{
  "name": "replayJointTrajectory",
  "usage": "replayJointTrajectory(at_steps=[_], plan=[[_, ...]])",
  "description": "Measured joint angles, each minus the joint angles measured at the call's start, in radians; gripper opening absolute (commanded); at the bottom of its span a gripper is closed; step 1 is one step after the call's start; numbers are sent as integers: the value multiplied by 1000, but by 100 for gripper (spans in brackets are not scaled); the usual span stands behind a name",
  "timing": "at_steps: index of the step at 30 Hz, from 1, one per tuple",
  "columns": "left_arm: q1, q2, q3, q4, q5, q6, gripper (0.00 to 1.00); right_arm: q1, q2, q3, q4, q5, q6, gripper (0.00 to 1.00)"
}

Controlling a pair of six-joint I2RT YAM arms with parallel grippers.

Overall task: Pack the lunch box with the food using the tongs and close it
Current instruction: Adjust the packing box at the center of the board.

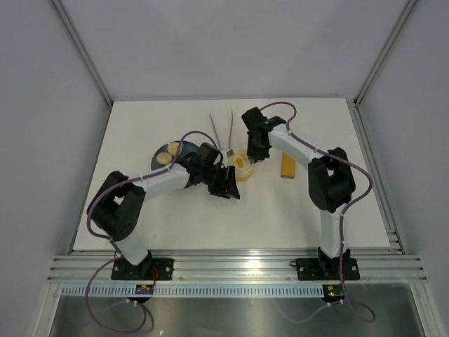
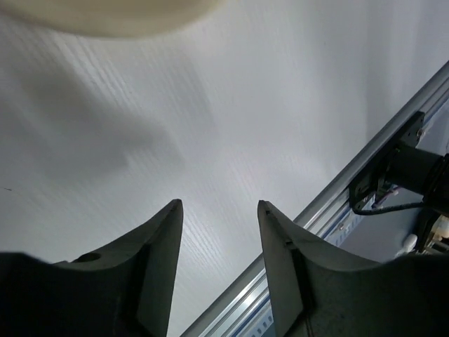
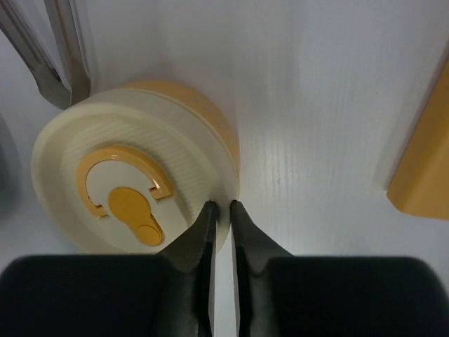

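The cream lunch box [image 1: 242, 168] stands mid-table with its ribbed lid [image 3: 175, 151] on top; the lid bears an orange horseshoe mark. My right gripper [image 3: 222, 205] is shut on the lid's near rim, one finger over it and one outside. Just above the box lie the silvery tongs [image 1: 222, 130], their tips also showing in the right wrist view [image 3: 52, 60]. Two pale food pieces [image 1: 168, 153] rest on a dark plate to the left. My left gripper [image 2: 219, 206] hangs open and empty beside the box [image 2: 112, 17], over bare table.
A long orange block [image 1: 287, 166] lies right of the box, its edge showing in the right wrist view [image 3: 424, 168]. The dark plate [image 1: 156, 157] sits under the left forearm. The aluminium rail [image 2: 337, 193] runs along the table's near edge.
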Motion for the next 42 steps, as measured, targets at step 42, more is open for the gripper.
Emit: replayJointTrajectory(at_steps=[42], plan=[[143,-335,76,-148,-82,29,56,-13,-103,-64,-87,90,-55,50]])
